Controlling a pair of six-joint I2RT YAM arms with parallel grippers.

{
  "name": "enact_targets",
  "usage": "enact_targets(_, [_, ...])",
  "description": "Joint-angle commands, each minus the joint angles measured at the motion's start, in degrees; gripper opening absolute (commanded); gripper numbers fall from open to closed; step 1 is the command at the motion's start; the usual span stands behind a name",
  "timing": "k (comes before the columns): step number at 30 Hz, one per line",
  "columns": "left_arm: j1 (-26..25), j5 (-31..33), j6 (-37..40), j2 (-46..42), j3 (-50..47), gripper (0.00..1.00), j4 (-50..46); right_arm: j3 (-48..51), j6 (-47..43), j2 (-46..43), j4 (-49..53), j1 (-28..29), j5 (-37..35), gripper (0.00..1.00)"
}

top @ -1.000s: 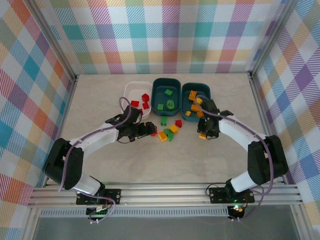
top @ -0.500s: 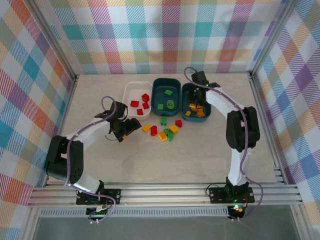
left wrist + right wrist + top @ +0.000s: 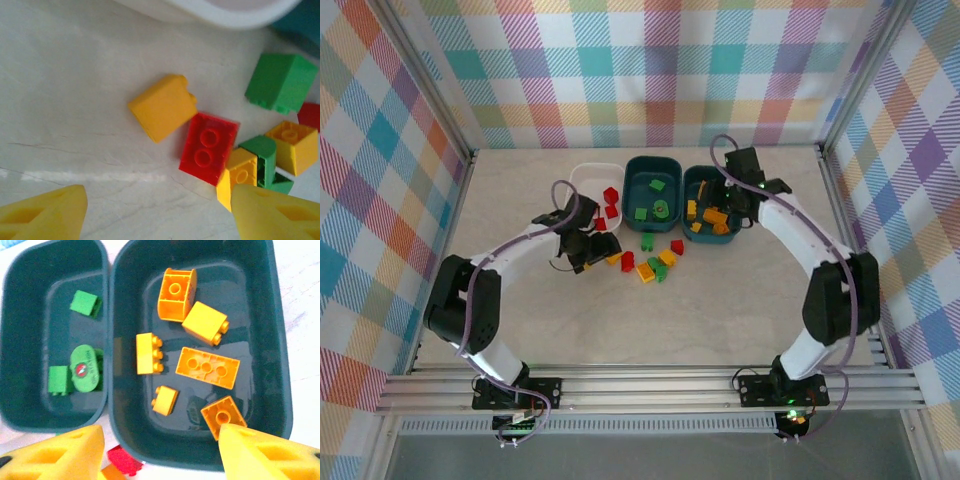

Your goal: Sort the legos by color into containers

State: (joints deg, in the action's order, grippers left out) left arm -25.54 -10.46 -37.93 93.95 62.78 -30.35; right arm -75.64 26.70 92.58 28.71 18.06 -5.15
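Legos (image 3: 652,262) in red, green and yellow-orange lie heaped loose on the table (image 3: 650,320), just in front of the tubs. Behind them the white tub (image 3: 592,167) holds red bricks (image 3: 610,196), the middle teal tub (image 3: 655,160) holds green pieces (image 3: 86,369), and the right teal tub (image 3: 270,340) holds six yellow-orange bricks (image 3: 208,367). The left gripper (image 3: 156,192) hangs over the heap's left edge, jaws wide and empty, with a yellow-orange brick (image 3: 162,106) and a red brick (image 3: 208,148) touching each other just ahead of it. The right gripper (image 3: 160,429) sits above the right teal tub, jaws apart, holding nothing
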Motion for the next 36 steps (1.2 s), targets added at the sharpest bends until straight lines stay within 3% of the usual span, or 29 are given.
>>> enact_targets(1, [-2.55, 3.5, 3.39, 0.94, 3.65, 0.75, -3.29, 8.12, 3.88, -3.98, -3.71, 1.02, 4.63, 0.61])
enact_targets(4, [-4.52, 5.96, 4.96, 2.08, 5.76, 0.7, -4.53, 12.95, 5.0, -6.92, -4.53, 3.85, 4.73, 0.57])
enact_targets(9, [-4.72, 6.65, 3.46, 1.71, 4.06, 0.61, -1.82, 15.2, 4.6, -5.73, -3.12, 15.15, 1.44, 0.44])
enact_targets(14, [-0.3, 2.3, 0.72, 0.24, -0.49, 0.61, 1.55, 10.82, 2.18, 0.75, -1.32, 24.26, -3.01, 0.4])
enact_targets(20, [2.78, 1.56, 0.94, -3.42, -4.48, 0.63, 1.25, 1.66, -2.05, 9.85, 4.84, 24.67, -13.7, 0.4])
enact_targets(36, [3.04, 1.71, 0.96, -6.51, -7.92, 0.65, 2.56, -4.6, -10.36, 18.57, 3.4, 23.58, -11.79, 0.39])
